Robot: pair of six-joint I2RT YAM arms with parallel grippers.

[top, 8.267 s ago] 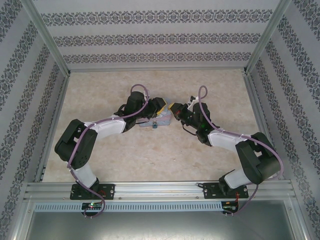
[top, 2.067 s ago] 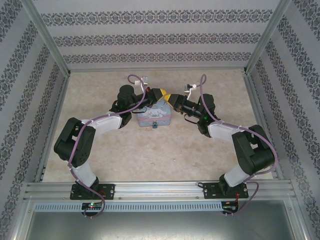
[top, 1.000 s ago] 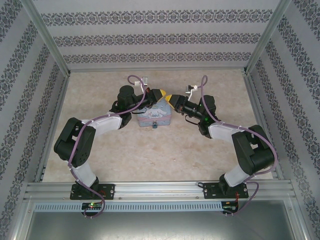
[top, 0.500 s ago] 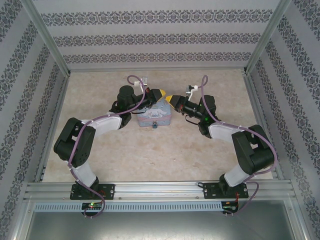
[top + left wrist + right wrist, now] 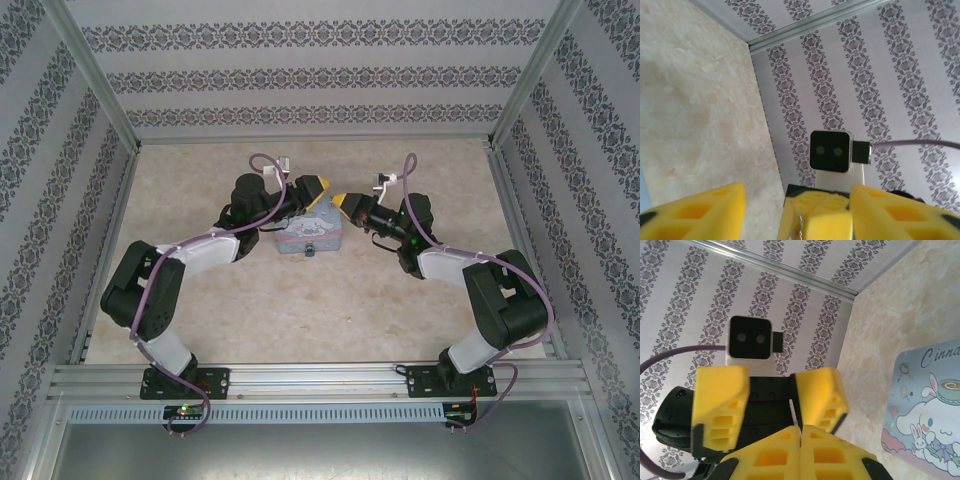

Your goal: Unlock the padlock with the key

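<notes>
— If the key (image 5: 792, 412) heads the list, where is it?
— Item one: thin grey sliver, lower centre of the right wrist view. It is pinched upright between the right gripper's (image 5: 800, 435) pressed-together yellow fingers.
— Facing it?
— Item two: left gripper (image 5: 771, 400), fingers spread either side of the key tip.
— Padlock (image 5: 310, 251)?
— Item three: tiny, blue, centre of the top view, at the near edge of the Cinnamoroll tin (image 5: 312, 230) on the beige table (image 5: 330, 310).
</notes>
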